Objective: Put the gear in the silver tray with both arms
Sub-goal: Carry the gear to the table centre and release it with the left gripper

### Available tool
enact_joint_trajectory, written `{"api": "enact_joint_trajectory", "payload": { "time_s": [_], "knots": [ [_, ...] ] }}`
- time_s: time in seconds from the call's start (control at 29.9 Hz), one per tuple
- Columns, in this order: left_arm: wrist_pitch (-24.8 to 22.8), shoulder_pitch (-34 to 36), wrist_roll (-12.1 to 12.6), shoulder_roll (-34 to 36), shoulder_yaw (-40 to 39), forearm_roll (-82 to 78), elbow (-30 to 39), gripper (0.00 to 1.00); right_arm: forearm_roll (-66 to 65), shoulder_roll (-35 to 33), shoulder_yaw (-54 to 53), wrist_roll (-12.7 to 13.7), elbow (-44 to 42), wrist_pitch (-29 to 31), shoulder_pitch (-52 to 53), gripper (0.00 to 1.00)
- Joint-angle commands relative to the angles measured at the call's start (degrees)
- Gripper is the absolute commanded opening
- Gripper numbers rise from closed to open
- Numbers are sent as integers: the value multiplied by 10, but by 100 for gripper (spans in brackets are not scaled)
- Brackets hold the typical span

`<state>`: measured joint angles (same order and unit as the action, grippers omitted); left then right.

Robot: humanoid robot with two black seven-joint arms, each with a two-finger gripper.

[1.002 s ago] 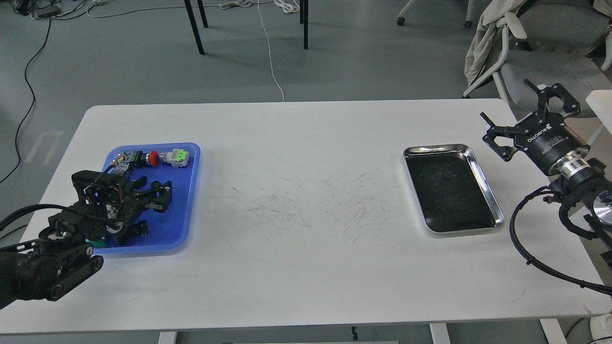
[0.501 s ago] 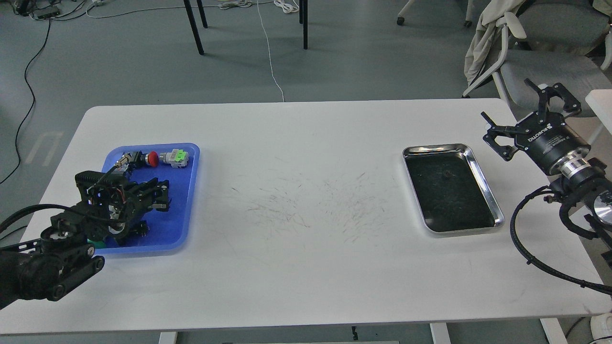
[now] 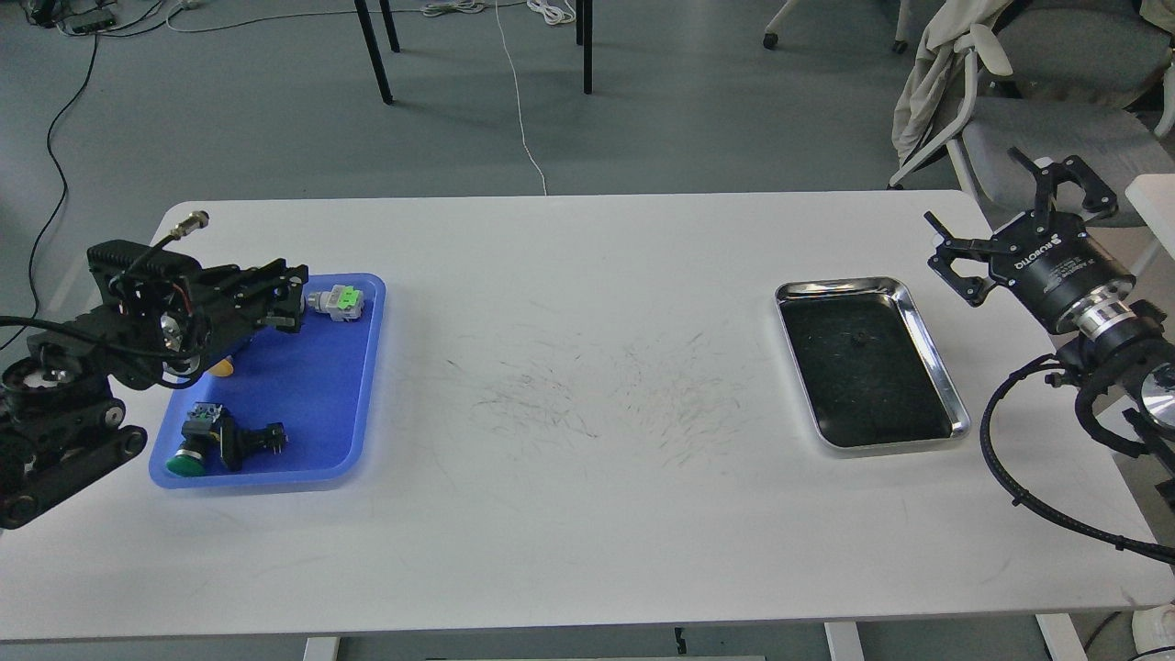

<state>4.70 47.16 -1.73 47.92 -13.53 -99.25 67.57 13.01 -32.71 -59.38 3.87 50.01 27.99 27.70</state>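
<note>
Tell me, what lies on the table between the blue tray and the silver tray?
Head view: no object, only bare white tabletop with dark scratch marks, between blue tray and silver tray.

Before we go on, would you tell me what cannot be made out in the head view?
- Left gripper: dark and side-on over the blue tray; open, shut or holding something cannot be told.
- Red button part: not visible, perhaps hidden behind it.
- Small dark speck in the silver tray: too small to identify.
- Right arm: cut off by the right edge.
</note>
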Motion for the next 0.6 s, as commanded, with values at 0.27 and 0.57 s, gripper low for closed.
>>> {"api": "enact_joint_trajectory", "payload": {
  "time_s": [0.27,0.57],
  "knots": [
    [-86,117,150,-139,5,34,169,8,-2,-7,0,0,-10,0,0,96],
    [-73,79,155,-380,26,-3,13,8,-3,-7,1,0,-38,0,0,96]
  ]
}}
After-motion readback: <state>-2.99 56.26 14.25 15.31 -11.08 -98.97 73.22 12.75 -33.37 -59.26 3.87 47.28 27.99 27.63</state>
